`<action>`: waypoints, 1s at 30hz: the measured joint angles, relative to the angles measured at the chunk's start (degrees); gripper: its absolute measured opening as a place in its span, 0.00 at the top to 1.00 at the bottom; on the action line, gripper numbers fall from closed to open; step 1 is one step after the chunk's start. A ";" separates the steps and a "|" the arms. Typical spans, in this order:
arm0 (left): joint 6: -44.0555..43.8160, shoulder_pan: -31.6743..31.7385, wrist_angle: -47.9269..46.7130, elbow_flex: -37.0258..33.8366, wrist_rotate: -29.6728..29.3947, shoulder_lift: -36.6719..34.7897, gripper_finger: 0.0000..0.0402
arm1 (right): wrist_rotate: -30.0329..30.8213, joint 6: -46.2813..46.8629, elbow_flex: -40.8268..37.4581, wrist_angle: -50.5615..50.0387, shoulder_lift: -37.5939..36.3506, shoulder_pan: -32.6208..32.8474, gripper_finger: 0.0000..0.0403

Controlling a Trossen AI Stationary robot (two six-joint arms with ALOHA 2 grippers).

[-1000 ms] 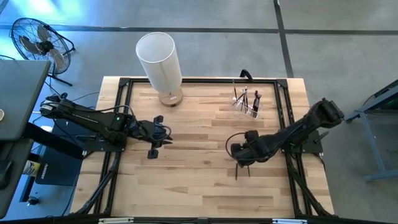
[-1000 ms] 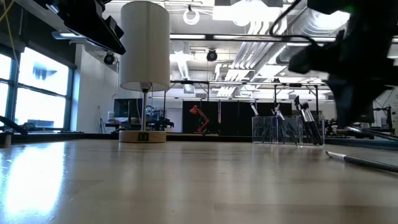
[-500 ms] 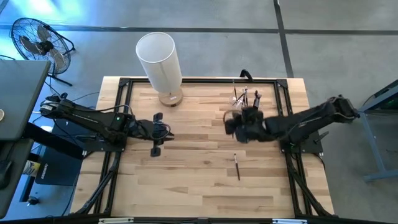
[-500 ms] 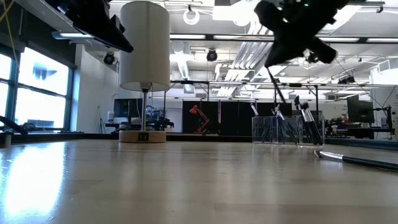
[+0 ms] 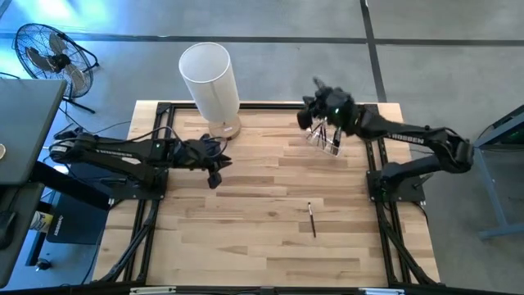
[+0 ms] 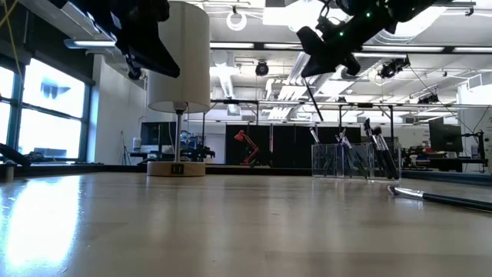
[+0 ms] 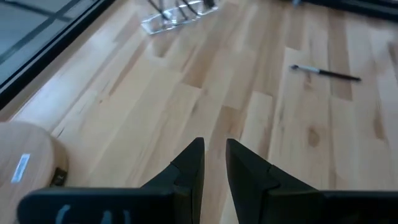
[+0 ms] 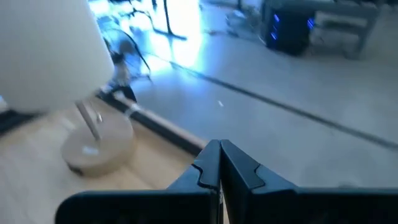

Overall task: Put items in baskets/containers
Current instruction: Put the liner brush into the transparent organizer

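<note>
The right gripper (image 5: 309,115) is raised above the far right part of the table (image 5: 246,238), just beside and over the clear holder (image 5: 326,139). Its fingers (image 8: 239,169) are pressed together in the right wrist view, and the low view shows a thin dark stick hanging down from it toward the holder, too slender to make out clearly; it appears to be a brush gripped by the handle. Several brushes stand in the clear holder below the gripper, overlapping so that an exact count is not possible; about four or five tips show in the low view. One brush (image 5: 312,220) lies flat on the wood well nearer the front edge. Well off to the gripper's side stands the single tall white cylinder (image 5: 210,80) on its tan base (image 5: 224,129), its inside partly visible in the high view. The left gripper (image 5: 214,166) hovers near that base, fingers (image 7: 189,168) narrowly parted, holding nothing.
</note>
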 joint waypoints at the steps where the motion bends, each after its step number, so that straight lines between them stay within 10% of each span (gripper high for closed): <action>1: -0.66 0.49 0.02 0.00 0.00 0.00 0.84 | -2.70 -1.50 0.00 1.62 -0.05 -2.20 1.00; 12: -5.63 1.87 0.05 0.00 -4.29 0.00 0.84 | -21.28 -3.51 -11.47 19.63 0.20 -14.48 1.00; 30: -9.99 1.89 1.82 -0.02 -7.56 0.02 0.84 | -20.91 -5.51 -24.01 30.84 0.16 -14.56 1.00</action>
